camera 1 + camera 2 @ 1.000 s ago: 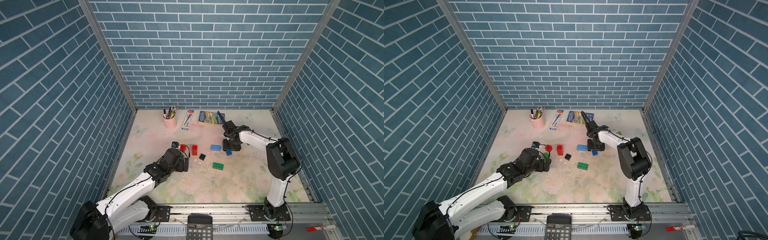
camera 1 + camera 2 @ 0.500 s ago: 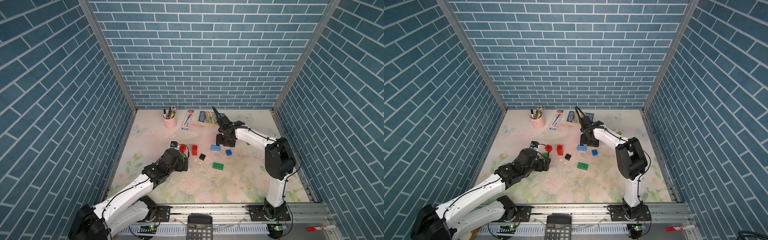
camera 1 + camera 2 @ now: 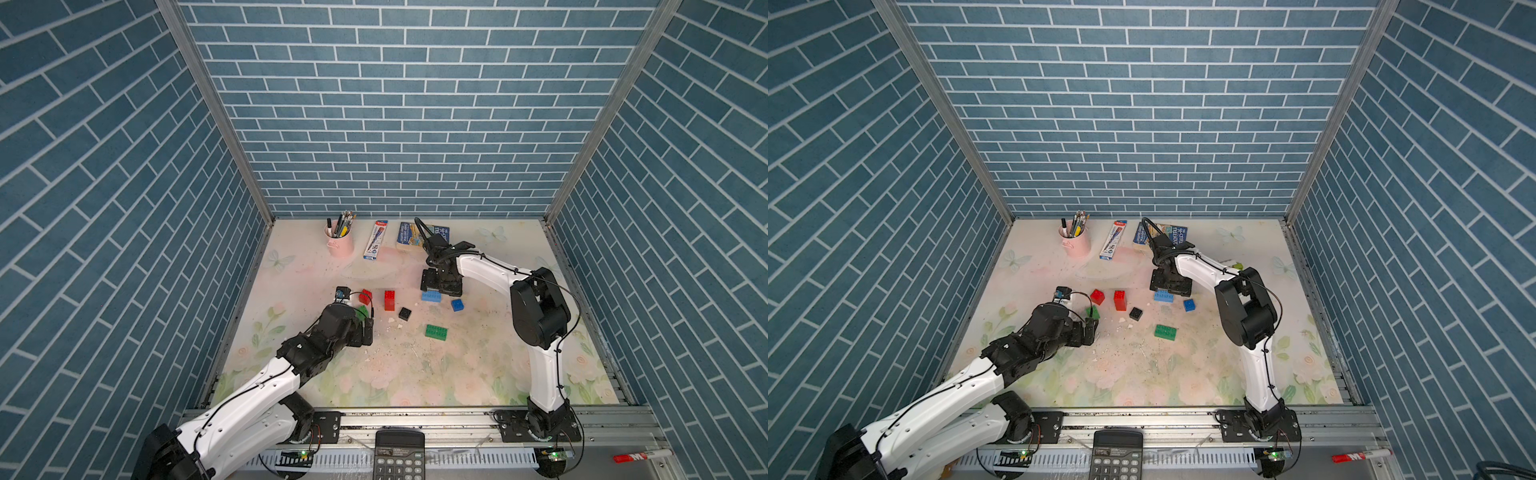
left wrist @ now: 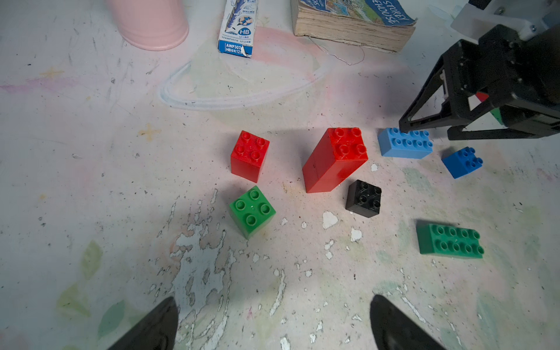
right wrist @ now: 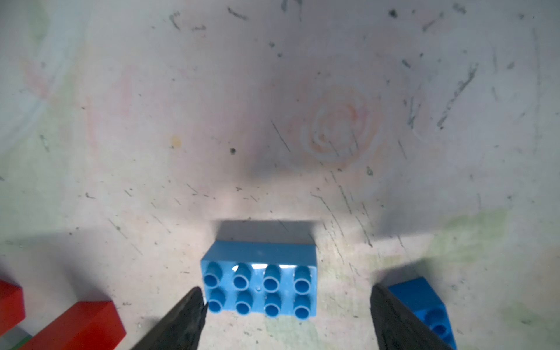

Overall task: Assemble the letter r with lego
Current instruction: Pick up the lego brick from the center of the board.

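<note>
Your right pincer (image 5: pixel 288 298) stands spread and empty over the light blue brick (image 5: pixel 259 263). The brick lies flat on the counter (image 5: pixel 333 121) between the fingers, but off-centre. One fingertip sits at its short end; the other is well apart from it and just beside the dark blue brick (image 5: pixel 424 300). If you close from here, the near finger likely shoves the brick sideways before the far one arrives, so it may twist or skid out. The far finger could also clip the dark blue brick.

Your left pincer (image 4: pixel 272 306) is spread and empty too. The green square brick (image 4: pixel 251 212) lies ahead of it, with the tall red stack (image 4: pixel 333 160) further off to one side. A careless reach could topple that stack. No letter is formed yet.
</note>
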Tool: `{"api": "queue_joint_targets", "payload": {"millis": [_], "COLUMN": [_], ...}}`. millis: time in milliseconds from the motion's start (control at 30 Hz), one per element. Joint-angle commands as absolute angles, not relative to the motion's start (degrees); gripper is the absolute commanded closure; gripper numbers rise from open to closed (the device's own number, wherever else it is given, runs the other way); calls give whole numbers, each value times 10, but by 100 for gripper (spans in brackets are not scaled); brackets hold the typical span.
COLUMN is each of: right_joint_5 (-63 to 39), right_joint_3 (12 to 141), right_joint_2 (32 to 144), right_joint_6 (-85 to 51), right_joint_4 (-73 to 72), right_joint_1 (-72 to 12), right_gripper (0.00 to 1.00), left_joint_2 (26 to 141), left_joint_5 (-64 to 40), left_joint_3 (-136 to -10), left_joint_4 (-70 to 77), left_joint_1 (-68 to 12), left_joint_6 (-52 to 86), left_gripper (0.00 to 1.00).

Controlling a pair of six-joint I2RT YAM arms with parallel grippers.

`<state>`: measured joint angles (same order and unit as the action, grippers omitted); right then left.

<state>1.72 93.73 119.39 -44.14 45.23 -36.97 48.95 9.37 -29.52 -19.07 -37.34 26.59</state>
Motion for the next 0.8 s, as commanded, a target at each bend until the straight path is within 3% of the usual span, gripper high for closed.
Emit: {"api": "queue_joint_targets", "payload": {"millis": [0, 600, 767], "right_joint_5": [30, 51, 58], "right_joint_3": [964, 999, 996], "right_joint_2": [1211, 1252, 1252], "right_joint_6": [-462, -468, -466], "right_joint_4": [482, 529, 527], "right_joint_1": [-382, -398, -400], "right_gripper": [14, 26, 36], "left_joint_2": [485, 485, 483], "left_joint_5": [101, 102, 102], "left_joint_3": [-285, -278, -277], "left_joint_4": [-197, -189, -189], "left_joint_1": [-369, -369, -369], "left_joint_6": [271, 268, 267], "left_gripper": [0, 1, 0]}}
